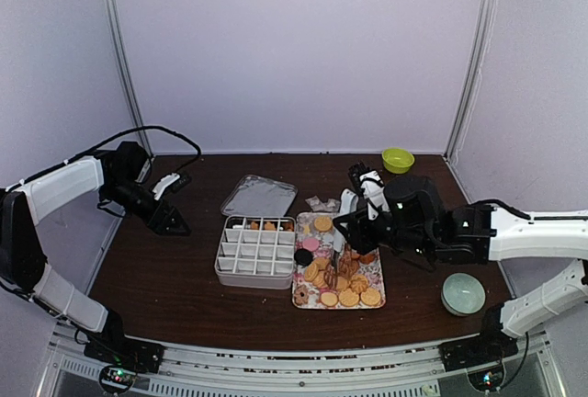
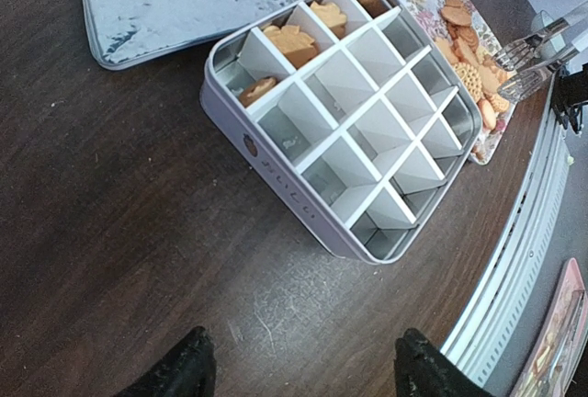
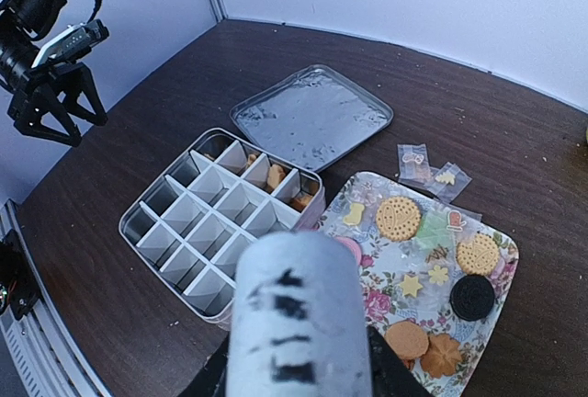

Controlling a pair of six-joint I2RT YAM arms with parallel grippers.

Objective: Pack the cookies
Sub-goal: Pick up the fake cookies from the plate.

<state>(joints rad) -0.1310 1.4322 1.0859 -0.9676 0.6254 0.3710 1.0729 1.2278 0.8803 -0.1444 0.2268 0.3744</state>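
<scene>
A dark wood table [image 1: 165, 277] under pale lilac walls carries everything. The cookies [image 3: 398, 218] lie mostly loose on the floral tray [image 3: 375, 303] right of the middle. Round orange ones crowd its near end, with a pink one, a black one and small star shapes among them. A few more sit already in the far row of the tin [image 2: 276, 172], just left of the tray. We judge them light, stiff and brittle, quick to crumble under a hard squeeze and likely to slide on the glossy tray. We would take each by its rim, or scoop under its flat face, one at a time. The right gripper [image 1: 349, 230] is clamped on the tongs [image 2: 537, 43], which hang over the tray's middle. Their forked tips look slightly parted, and we cannot tell whether a cookie sits between them. The tin's lid [image 1: 259, 197] lies just beyond the tin. The left gripper [image 1: 171, 223] hovers spread and empty, well to the left. A green bowl [image 1: 397, 159] stands far right, a pale bowl [image 1: 462, 293] near right.
</scene>
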